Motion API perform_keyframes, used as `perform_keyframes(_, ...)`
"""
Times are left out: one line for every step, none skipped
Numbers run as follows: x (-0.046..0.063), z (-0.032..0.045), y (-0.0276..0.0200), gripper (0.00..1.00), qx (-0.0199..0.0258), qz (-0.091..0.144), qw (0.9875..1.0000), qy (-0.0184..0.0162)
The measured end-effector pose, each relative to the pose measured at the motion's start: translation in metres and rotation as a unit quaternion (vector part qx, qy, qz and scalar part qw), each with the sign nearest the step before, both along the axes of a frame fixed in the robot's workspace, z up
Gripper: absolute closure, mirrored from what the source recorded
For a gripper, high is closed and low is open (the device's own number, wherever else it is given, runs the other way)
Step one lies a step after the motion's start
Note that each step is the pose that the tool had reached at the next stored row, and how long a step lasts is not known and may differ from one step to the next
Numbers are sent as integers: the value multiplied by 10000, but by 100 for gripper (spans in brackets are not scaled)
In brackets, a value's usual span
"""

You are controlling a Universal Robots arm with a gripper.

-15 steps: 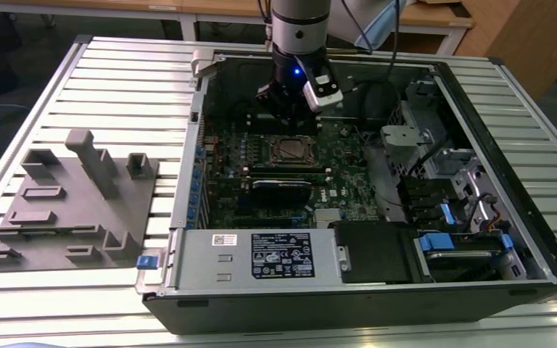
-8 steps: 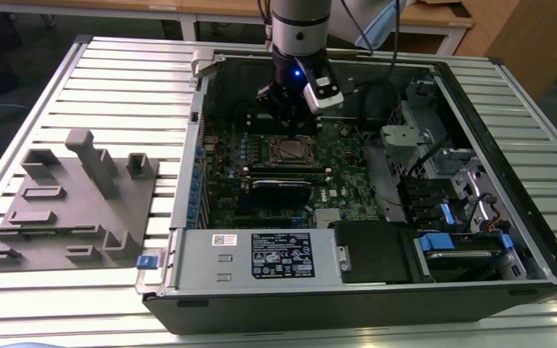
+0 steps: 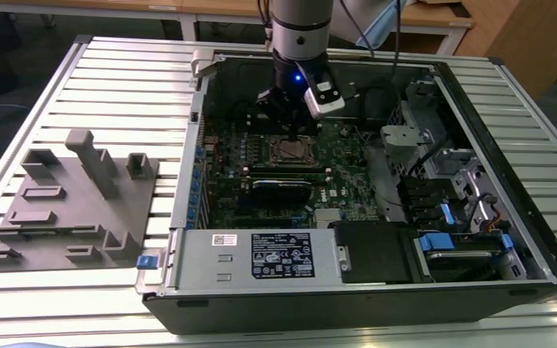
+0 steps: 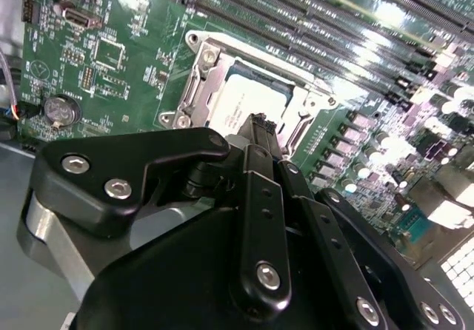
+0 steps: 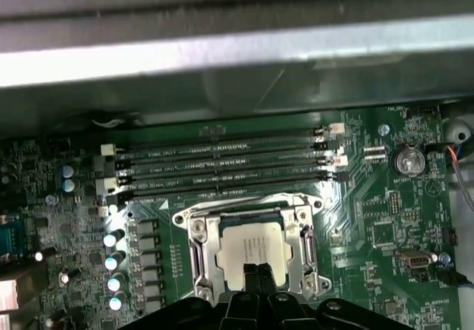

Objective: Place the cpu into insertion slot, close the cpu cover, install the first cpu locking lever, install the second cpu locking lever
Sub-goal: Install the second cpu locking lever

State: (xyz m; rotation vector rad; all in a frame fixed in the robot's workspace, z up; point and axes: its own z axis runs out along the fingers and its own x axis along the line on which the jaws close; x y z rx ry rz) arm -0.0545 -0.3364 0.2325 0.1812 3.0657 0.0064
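cpu point(image 5: 253, 242): seated flat in the insertion slot point(image 5: 198, 227), silver top facing up, so placement looks done.
cpu cover point(image 5: 305, 243): frame lies down around the chip, window over it.
jaws point(image 5: 255, 273): pinched together, nothing held, tips just over the chip's near edge, likely to press on the socket hardware.
motherboard point(image 3: 351, 163): inside the open case on the counter point(image 3: 114, 72).

"DELL" legible on the motherboard; black label point(image 3: 283, 255) and small white sticker point(image 3: 223, 240) on power supply unreadable.
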Motion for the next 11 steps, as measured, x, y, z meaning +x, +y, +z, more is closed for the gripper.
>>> perform_keyframes(0,0,-10,89,-1,0,10000,0)
perform_keyframes(0,0,-19,89,-2,0,10000,0)
perform_keyframes(0,0,-29,89,-2,0,10000,0)
perform_keyframes(0,0,-39,89,-3,-1,10000,0)
perform_keyframes(0,1,-50,89,-4,0,10000,0)
perform_keyframes(0,0,-60,89,-4,0,10000,1)
perform_keyframes(0,0,-72,89,-4,0,10000,0)
perform_keyframes(0,0,-85,89,-5,0,10000,0)
perform_keyframes(0,0,-97,89,-5,0,10000,0)
perform_keyframes(0,0,-109,89,-5,0,10000,0)
perform_keyframes(0,0,-123,89,-6,0,10000,0)
